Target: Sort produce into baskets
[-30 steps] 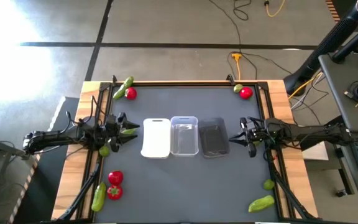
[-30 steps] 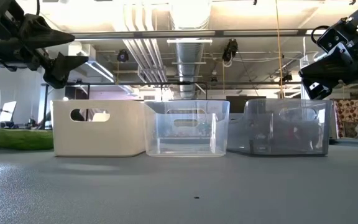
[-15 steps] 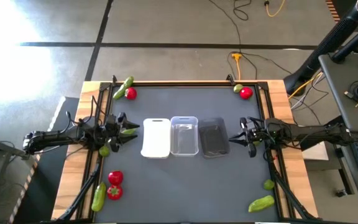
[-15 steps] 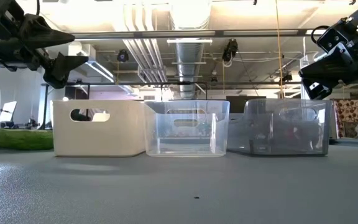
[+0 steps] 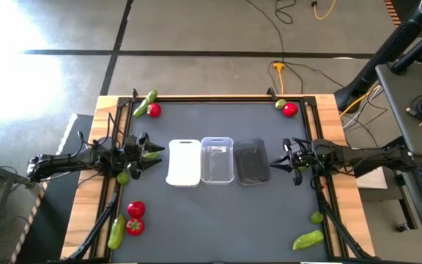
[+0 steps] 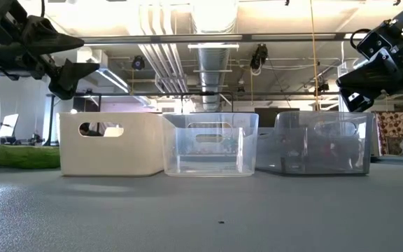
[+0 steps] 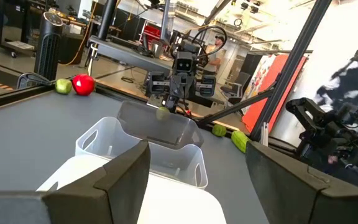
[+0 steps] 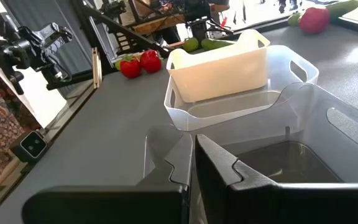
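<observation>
Three baskets stand in a row mid-table: white [image 5: 184, 162], clear [image 5: 217, 159], dark grey [image 5: 253, 161]. My left gripper [image 5: 154, 155] hovers open and empty just left of the white basket, above the table; a cucumber [image 6: 19, 155] and a lime [image 5: 123, 177] lie on the table below it. My right gripper [image 5: 273, 163] hovers shut and empty at the dark basket's right end; its fingers meet in the right wrist view [image 8: 191, 168]. Tomatoes [image 5: 135, 218] and a cucumber [image 5: 116, 233] lie near left.
A cucumber [image 5: 146, 103] and a tomato [image 5: 154, 110] lie at the far left corner, and a lime [image 5: 280, 104] and a tomato [image 5: 290, 110] at the far right. A lime [image 5: 316, 217] and a cucumber [image 5: 308, 239] lie near right. Dark frame rails run along both side edges.
</observation>
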`<state>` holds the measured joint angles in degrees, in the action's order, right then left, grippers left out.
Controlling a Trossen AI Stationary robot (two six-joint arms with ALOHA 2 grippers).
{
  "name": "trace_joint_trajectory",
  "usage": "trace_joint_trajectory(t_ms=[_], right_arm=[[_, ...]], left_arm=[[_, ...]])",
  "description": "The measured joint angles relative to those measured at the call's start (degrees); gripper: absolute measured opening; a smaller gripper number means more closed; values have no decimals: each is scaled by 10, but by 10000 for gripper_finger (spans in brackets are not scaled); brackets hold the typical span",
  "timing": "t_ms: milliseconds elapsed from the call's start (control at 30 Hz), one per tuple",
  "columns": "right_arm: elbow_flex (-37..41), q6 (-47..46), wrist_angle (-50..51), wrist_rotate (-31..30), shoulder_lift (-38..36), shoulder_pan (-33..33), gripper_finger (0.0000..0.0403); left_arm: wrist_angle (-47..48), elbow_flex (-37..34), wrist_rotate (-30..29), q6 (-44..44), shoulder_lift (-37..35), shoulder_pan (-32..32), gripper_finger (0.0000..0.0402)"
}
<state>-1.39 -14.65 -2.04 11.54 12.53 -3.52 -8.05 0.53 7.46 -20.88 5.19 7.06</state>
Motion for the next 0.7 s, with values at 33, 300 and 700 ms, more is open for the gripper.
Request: trace_joint_trajectory(t_ms=[33, 300, 700], right_arm=[[0, -11, -4, 0, 0, 0, 13], [-15, -349, -174, -72, 35, 0, 13], [-282, -278, -72, -86, 282, 75, 13]], left_arm=[[0, 0, 0, 0, 0, 0, 246], [0, 0, 0, 0, 0, 0, 246], [0, 0, 0, 0, 0, 0, 246]])
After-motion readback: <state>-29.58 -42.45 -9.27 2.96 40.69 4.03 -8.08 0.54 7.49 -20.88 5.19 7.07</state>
